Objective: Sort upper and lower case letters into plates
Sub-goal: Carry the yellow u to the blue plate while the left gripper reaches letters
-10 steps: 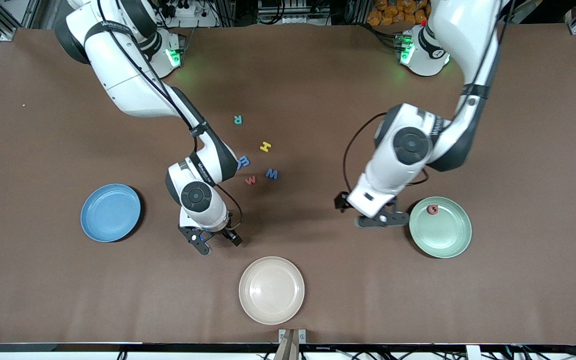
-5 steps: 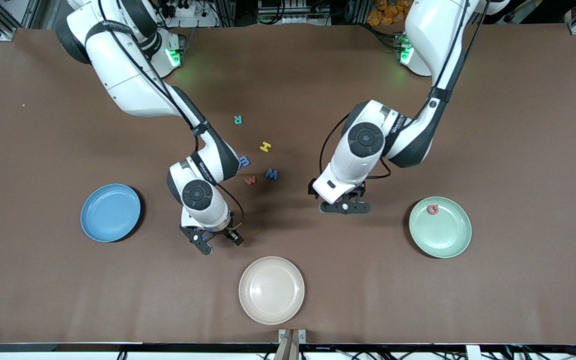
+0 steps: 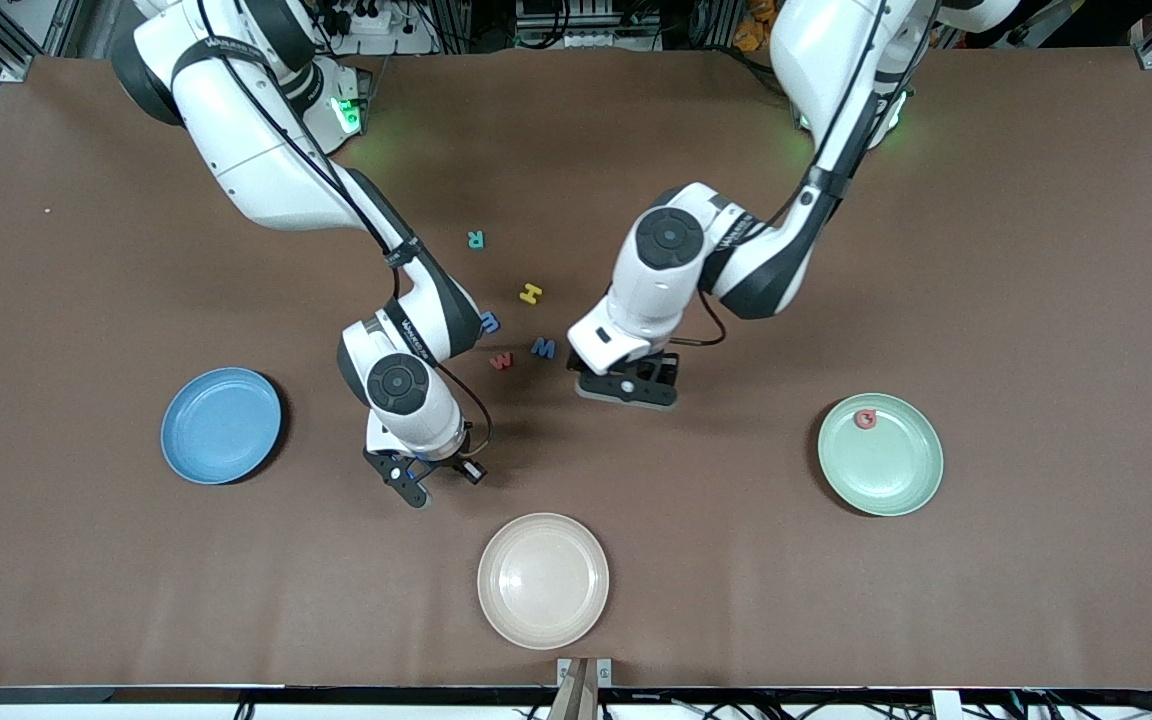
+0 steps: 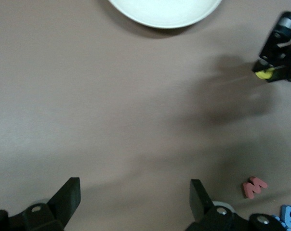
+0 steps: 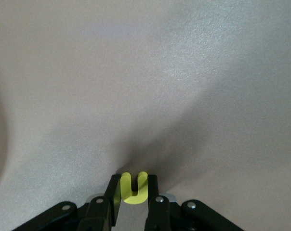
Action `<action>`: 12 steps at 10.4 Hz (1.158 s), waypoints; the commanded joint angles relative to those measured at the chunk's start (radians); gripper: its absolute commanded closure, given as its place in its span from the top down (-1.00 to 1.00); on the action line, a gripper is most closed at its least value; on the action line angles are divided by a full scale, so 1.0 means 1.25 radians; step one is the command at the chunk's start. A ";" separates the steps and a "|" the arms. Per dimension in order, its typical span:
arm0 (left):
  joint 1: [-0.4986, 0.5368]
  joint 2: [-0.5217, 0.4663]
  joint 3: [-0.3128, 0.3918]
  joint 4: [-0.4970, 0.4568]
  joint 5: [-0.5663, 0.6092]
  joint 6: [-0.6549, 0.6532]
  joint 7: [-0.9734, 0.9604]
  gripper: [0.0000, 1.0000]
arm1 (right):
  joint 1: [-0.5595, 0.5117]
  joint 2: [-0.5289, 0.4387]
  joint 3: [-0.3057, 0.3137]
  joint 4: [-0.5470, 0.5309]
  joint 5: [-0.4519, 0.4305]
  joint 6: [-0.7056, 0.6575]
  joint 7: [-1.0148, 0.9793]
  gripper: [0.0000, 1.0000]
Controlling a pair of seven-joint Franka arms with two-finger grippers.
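My right gripper [image 5: 134, 188] is shut on a small yellow letter [image 5: 134, 187], low over bare table between the sky blue plate [image 3: 221, 425] and the cream plate. The left wrist view shows that right gripper [image 4: 279, 57] with the yellow letter [image 4: 265, 73] in it. My left gripper [image 3: 626, 388] hangs open and holds nothing, over bare table beside a blue letter [image 3: 543, 347]. A red letter [image 3: 501, 360], a yellow H [image 3: 531, 293], a teal R [image 3: 475, 239] and a partly hidden blue letter [image 3: 489, 322] lie mid-table. The mint green plate [image 3: 886, 470] holds one red letter [image 3: 865, 419].
A cream-beige plate [image 3: 543, 580] sits near the front edge of the table, nearer to the front camera than both grippers. The right arm's forearm [image 3: 416, 300] reaches over the table right beside the loose letters.
My right gripper has shut on the yellow letter. The left arm has swung from beside the mint green plate toward the loose letters, its gripper still open.
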 commanded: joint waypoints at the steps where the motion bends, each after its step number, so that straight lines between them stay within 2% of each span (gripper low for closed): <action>1: -0.025 0.038 -0.011 0.007 0.056 0.054 -0.007 0.98 | -0.014 -0.018 -0.001 -0.024 -0.013 0.012 -0.002 -1.00; 3: -0.047 0.047 -0.012 0.007 0.057 0.064 -0.028 0.92 | -0.063 -0.054 -0.003 -0.021 -0.013 -0.029 -0.092 -1.00; 6: -0.090 0.076 -0.013 0.009 0.056 0.069 -0.062 0.83 | -0.178 -0.135 0.000 -0.021 -0.008 -0.179 -0.336 -1.00; 8: -0.125 0.098 -0.012 0.010 0.053 0.081 -0.071 0.83 | -0.236 -0.162 -0.003 -0.027 -0.011 -0.264 -0.480 -1.00; 10: -0.159 0.119 -0.003 0.017 0.053 0.089 -0.103 0.82 | -0.293 -0.215 -0.003 -0.118 -0.012 -0.241 -0.593 -1.00; 12: -0.192 0.153 0.019 0.032 0.051 0.089 -0.122 0.77 | -0.328 -0.285 -0.005 -0.275 -0.012 -0.120 -0.653 -1.00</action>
